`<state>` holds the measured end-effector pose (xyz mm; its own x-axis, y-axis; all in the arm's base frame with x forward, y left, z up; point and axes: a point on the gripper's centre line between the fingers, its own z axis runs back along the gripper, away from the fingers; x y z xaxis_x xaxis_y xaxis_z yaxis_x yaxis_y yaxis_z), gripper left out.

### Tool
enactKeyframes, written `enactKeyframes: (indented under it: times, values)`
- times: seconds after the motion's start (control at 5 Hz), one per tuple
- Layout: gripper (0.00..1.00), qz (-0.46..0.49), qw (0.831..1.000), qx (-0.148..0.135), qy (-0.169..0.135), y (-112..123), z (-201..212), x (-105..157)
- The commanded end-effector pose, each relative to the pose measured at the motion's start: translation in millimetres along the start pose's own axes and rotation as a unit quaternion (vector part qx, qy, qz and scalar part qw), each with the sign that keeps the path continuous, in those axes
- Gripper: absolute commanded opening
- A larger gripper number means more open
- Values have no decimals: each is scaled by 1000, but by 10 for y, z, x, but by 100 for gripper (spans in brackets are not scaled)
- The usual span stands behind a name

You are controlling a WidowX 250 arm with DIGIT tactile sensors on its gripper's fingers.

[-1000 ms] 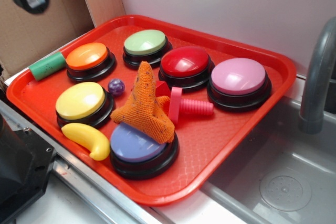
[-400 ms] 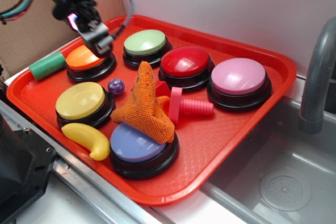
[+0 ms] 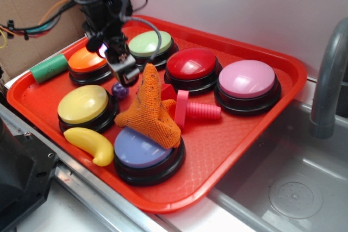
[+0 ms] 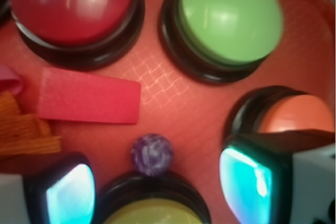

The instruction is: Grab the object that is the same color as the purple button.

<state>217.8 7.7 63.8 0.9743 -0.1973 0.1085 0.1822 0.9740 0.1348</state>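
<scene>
The object, a small marbled dark purple ball [image 3: 118,91] [image 4: 151,153], lies on the red tray [image 3: 228,134] against the rim of the yellow button [image 3: 83,104] [image 4: 157,214]. My gripper [image 3: 123,76] [image 4: 160,188] hangs just above it, open, with nothing held. In the wrist view the ball sits between the two fingers [image 4: 71,195] and slightly ahead of them. The purple button [image 3: 138,149] stands at the tray's front, partly under an orange cloth [image 3: 149,110].
Around the ball stand the orange button [image 3: 87,61] [image 4: 294,114], green button [image 3: 152,43] [image 4: 228,17] and red button [image 3: 191,63] [image 4: 71,3]. A red block [image 4: 86,95], pink screw [image 3: 196,111], pink button [image 3: 247,80], banana [image 3: 89,144] and green cylinder [image 3: 49,68] share the tray. A sink [image 3: 293,183] lies right.
The arm has come down and rightward from the upper left corner, passing over the orange button, and now hovers over the purple ball. The things on the tray have not moved.
</scene>
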Motion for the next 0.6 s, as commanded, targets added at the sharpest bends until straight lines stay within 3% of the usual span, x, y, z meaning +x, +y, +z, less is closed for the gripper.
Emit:
enactKeyframes:
  times: [0.0, 0.4]
  values:
    - [100, 4, 1000, 0, -1, 25, -127, -12]
    - [100, 2, 1000, -2, 4, 15, -303, -22]
